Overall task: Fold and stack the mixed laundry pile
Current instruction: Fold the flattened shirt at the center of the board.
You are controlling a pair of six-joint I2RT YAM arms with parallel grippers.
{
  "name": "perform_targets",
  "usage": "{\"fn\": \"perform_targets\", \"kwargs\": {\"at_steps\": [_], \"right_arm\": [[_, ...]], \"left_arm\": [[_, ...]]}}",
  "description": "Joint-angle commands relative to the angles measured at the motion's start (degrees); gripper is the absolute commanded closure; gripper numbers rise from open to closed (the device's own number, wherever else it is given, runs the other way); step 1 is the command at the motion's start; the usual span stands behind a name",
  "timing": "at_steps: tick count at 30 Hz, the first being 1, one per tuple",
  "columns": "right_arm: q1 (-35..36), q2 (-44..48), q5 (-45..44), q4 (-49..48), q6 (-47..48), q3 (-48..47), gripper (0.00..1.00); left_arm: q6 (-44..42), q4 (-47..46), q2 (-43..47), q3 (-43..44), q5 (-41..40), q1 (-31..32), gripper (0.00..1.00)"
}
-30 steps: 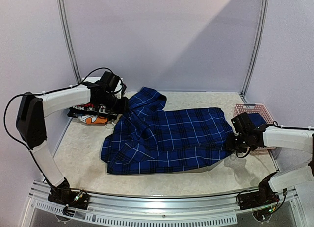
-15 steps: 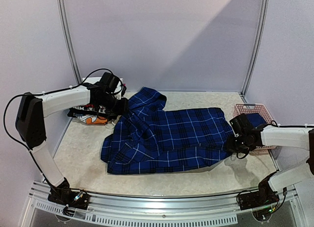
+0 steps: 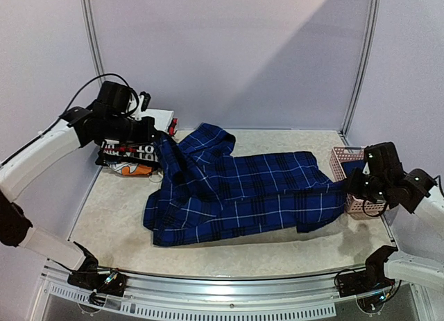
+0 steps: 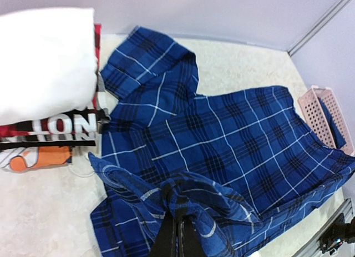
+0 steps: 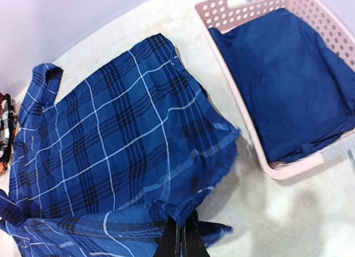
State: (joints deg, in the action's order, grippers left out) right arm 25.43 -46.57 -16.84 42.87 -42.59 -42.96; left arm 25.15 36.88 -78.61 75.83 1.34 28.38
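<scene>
The plaid shirt point(image 3: 243, 189) lies spread across the middle of the table point(image 3: 111, 217). It should handle as soft, light and limp, best pinched at hems or corners. The left gripper point(image 3: 161, 138) is clamped on its far-left edge, the right gripper point(image 3: 349, 187) on its right corner. The navy T-shirt point(image 5: 283, 74) fills the pink basket point(image 5: 238, 10) at right. At least 3 folded garments point(image 3: 128, 154) crowd the far left.

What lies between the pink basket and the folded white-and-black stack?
The plaid shirt, spread across nearly the whole stretch; the top view shows it best.
</scene>
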Motion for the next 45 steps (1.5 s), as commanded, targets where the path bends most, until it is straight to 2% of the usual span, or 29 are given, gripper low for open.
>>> {"fn": "perform_targets", "kwargs": {"at_steps": [1, 10, 15, 21, 27, 31, 37, 40, 45], "right_arm": [[-0.35, 2.77, -1.94, 6.61, -0.51, -1.01, 1.0], [-0.32, 4.5, -2.98, 7.25, 0.1, -1.64, 1.0], [-0.31, 5.24, -3.84, 7.93, 0.9, -3.4, 1.0], [-0.3, 2.36, -1.37, 3.87, 1.39, -0.15, 1.0], [-0.36, -9.77, -6.17, 0.65, 0.77, -2.43, 1.0], [-0.34, -18.26, -9.64, -1.42, 1.04, -6.2, 1.0], [-0.37, -35.91, -11.08, -0.82, 2.64, -14.37, 1.0], [-0.56, -41.75, -14.17, -0.41, 2.73, -17.67, 1.0], [-1.6, -49.73, -13.31, -0.86, 4.66, -22.21, 1.0]], "left_arm": [[-0.05, 6.22, 5.25, 2.47, -4.6, 0.36, 1.0], [0.62, 8.06, 9.59, 2.55, -2.61, 2.77, 1.0], [0.17, 8.68, 8.91, 3.93, -2.61, 5.92, 1.0], [0.54, 9.97, 6.86, 4.32, -4.4, 7.14, 1.0], [0.97, 9.32, 4.25, 5.09, -5.07, 8.53, 1.0], [-0.52, 11.8, -2.98, 9.85, -6.32, 8.45, 1.0], [-1.96, 13.61, -13.4, 16.26, -6.94, 8.27, 1.0], [-2.16, 14.32, -18.42, 18.88, -7.44, 8.1, 1.0], [-1.56, 15.91, -24.93, 21.89, -9.9, 7.23, 1.0]]}}
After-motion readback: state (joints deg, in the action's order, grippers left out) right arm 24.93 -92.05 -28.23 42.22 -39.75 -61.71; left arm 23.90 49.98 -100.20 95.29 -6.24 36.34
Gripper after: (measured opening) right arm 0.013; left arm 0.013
